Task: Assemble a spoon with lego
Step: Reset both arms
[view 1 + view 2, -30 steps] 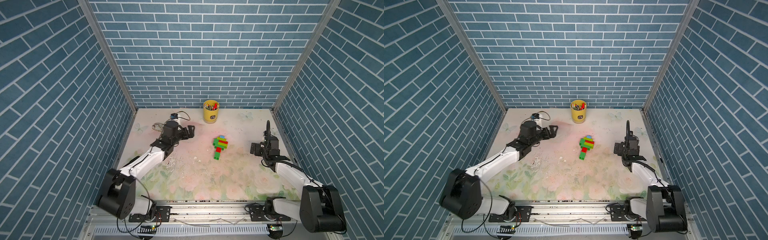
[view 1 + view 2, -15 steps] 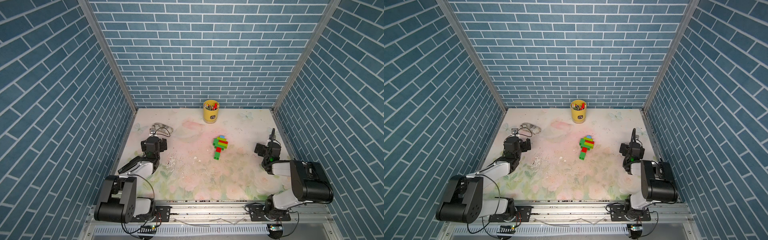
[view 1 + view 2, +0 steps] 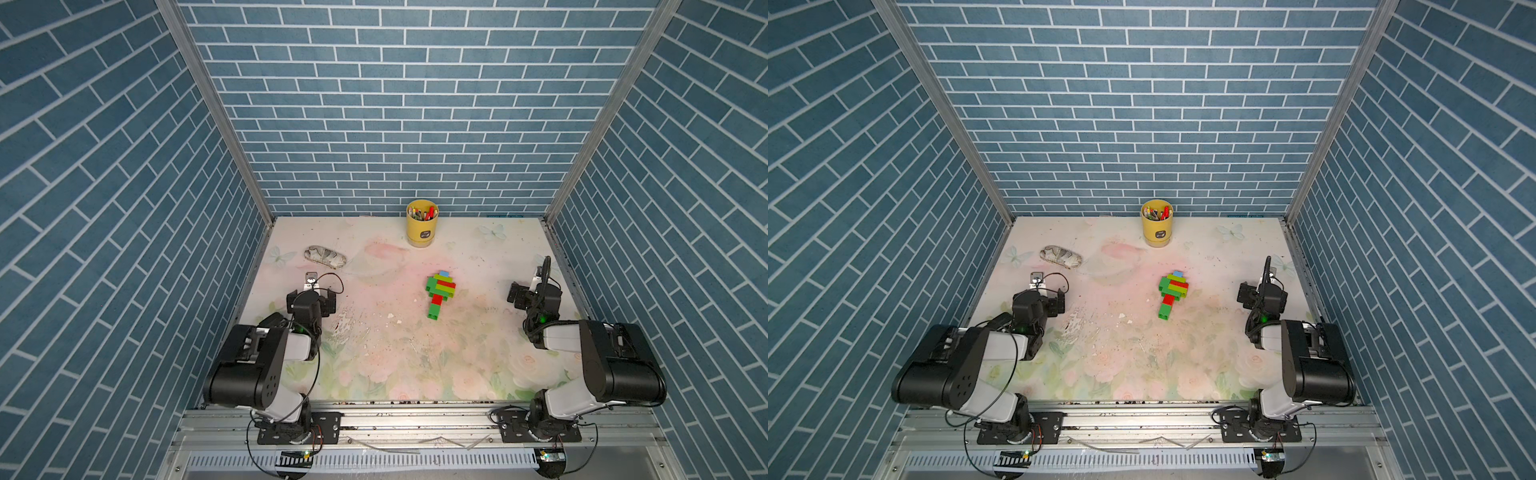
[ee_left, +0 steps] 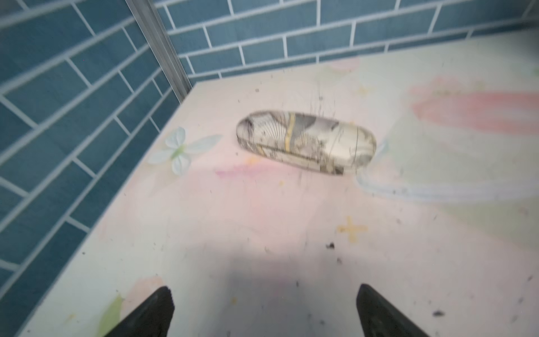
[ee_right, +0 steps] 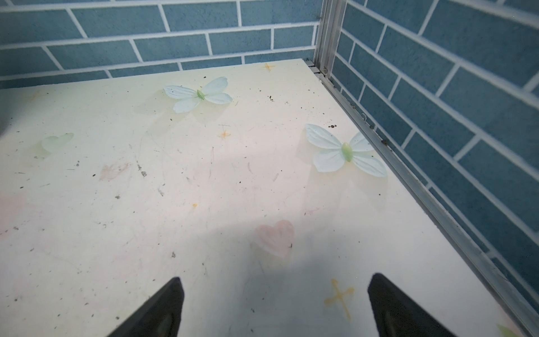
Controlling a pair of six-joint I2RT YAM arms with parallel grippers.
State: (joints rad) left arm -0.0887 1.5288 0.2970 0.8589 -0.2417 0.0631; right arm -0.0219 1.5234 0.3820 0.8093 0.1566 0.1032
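The spoon (image 3: 439,294) lies flat on the floral worktop (image 3: 395,353), a little right of the middle, with nothing holding it. Its narrow green-and-red stem points toward the near edge. Its wider green, lime and red head points toward the far wall, and the light-blue brick (image 3: 444,273) sits at the far tip; both top views show it so (image 3: 1172,294). The left fingers (image 3: 331,300) hover over the left side of the worktop, well apart from the spoon. In the left wrist view they (image 4: 151,315) stand wide apart with only bare worktop between them. The right fingers (image 3: 515,294) hang near the right edge, also well clear of the spoon. In the right wrist view they (image 5: 163,309) are spread wide too, and empty. Both arms are folded back toward their bases on the near rail. A patterned glasses case (image 3: 325,257) lies at the far left, beyond the left fingers, and shows closed in the left wrist view (image 4: 304,143). A yellow cup (image 3: 422,228) of pens stands at the far middle, against the blue brick wall.
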